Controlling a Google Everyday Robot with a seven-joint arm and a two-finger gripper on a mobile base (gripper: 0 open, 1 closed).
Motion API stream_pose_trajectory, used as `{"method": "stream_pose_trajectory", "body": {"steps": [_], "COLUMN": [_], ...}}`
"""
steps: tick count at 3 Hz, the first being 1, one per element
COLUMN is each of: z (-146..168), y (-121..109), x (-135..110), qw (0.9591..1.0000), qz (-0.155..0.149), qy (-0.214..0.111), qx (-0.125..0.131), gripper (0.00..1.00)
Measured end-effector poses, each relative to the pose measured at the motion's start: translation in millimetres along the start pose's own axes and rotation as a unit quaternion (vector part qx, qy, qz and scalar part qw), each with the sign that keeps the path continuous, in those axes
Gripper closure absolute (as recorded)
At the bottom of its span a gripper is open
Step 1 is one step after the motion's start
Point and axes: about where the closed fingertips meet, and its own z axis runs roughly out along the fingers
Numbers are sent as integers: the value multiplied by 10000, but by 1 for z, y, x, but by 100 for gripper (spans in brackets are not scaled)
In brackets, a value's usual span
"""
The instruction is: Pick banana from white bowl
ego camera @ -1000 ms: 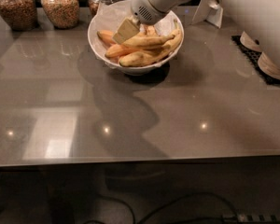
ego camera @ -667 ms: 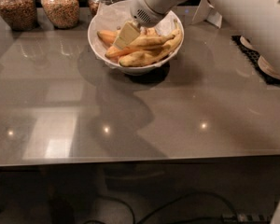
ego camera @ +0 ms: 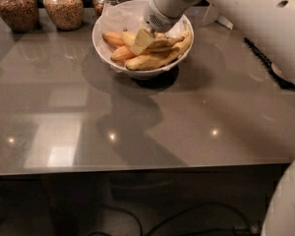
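The white bowl [ego camera: 104, 29] stands at the back middle of the grey table and holds several bananas. A bright-yellow banana [ego camera: 128, 36] shows partly, just left of my gripper. Two orange-tinged bananas [ego camera: 114, 39] lie at the bowl's left. A long brown-flecked curved banana [ego camera: 160, 58] lies along the front and right. My gripper [ego camera: 141, 42] reaches down into the bowl from the upper right, its pale tip among the bananas and touching or just over the yellow one. The arm hides the bowl's back right part.
Three glass jars [ego camera: 63, 6] with grains stand in a row at the back left, close to the bowl. My white arm [ego camera: 246, 18] crosses the upper right. A dark object [ego camera: 265, 63] lies at the right table edge. The table's front edge [ego camera: 137, 165] runs across the bottom.
My gripper has moved a little lower and to the right, deeper among the bananas. The bowl and jars have not moved.
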Motion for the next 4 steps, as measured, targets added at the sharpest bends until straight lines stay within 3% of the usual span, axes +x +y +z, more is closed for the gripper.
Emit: {"method": "stream_pose_trajectory", "body": {"steps": [1,2,3,4], "z": [6,5,-5,-27], "y": [-6,-3,2,7], "x": [10,10,1,-13], "qw": [9998,9997,9998,9993], "qz": [95,47,-92,-321], "qy": [175,237,151,-116], "qx": [48,11,-75,-123], "gripper": [47,65,89,100]}}
